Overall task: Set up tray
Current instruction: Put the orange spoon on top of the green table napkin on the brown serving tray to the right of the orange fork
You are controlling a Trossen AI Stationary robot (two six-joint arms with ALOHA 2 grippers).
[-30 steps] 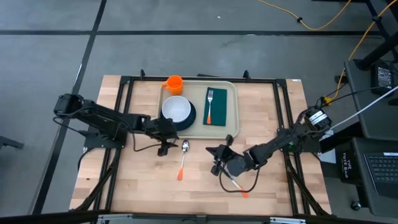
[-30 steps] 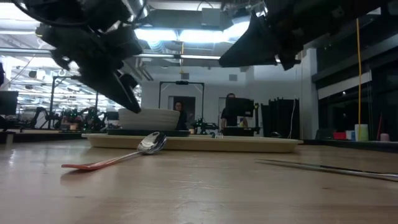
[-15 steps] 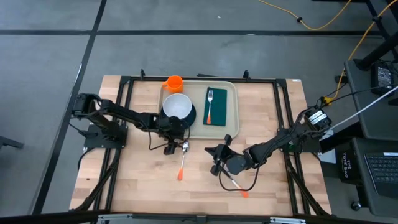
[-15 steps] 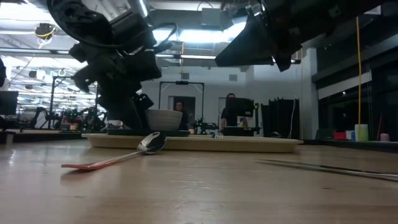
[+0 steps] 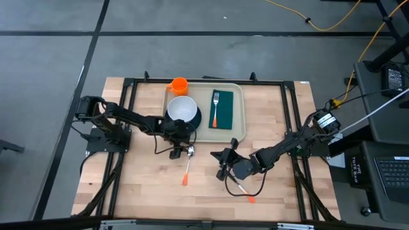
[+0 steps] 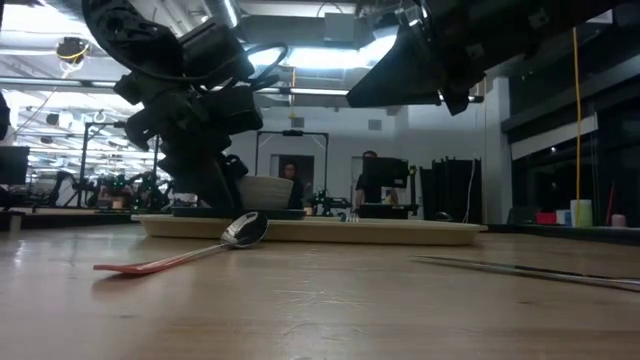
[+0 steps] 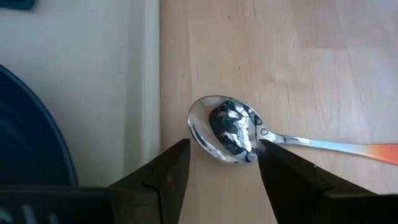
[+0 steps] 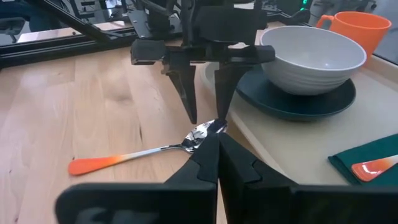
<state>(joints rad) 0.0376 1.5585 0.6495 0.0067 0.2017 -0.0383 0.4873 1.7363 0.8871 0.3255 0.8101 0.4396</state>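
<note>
- The large cream rectangular plastic tray (image 5: 233, 131) with raised rim lies at the 12 o'clock side of the light wooden counter (image 5: 147, 185) in the high view
- On the tray: a white ceramic bowl (image 5: 181, 110) on a dark round plate (image 5: 195, 122) at the 9 o'clock end, and a dark green rectangular napkin (image 5: 222, 110) with a metal fork (image 5: 216, 102) on it at the 3 o'clock end
- An orange mug (image 5: 178, 86) stands at the tray's 11 o'clock corner
- A metal spoon with an orange handle tip (image 5: 188, 165) lies on the counter just beside the tray's 6 o'clock edge, bowl end toward the tray
- The left end effector (image 7: 221, 163) is over the spoon's bowl end, fingers (image 7: 163, 174) apart on either side of it; one finger touches the bowl, nothing gripped
- The right end effector (image 5: 223, 161) hovers at 3 o'clock of the spoon, fingers (image 8: 205, 162) pressed together and holding nothing
- A slim utensil with an orange tip (image 5: 241, 190) lies at 6 o'clock of the right end effector
</note>
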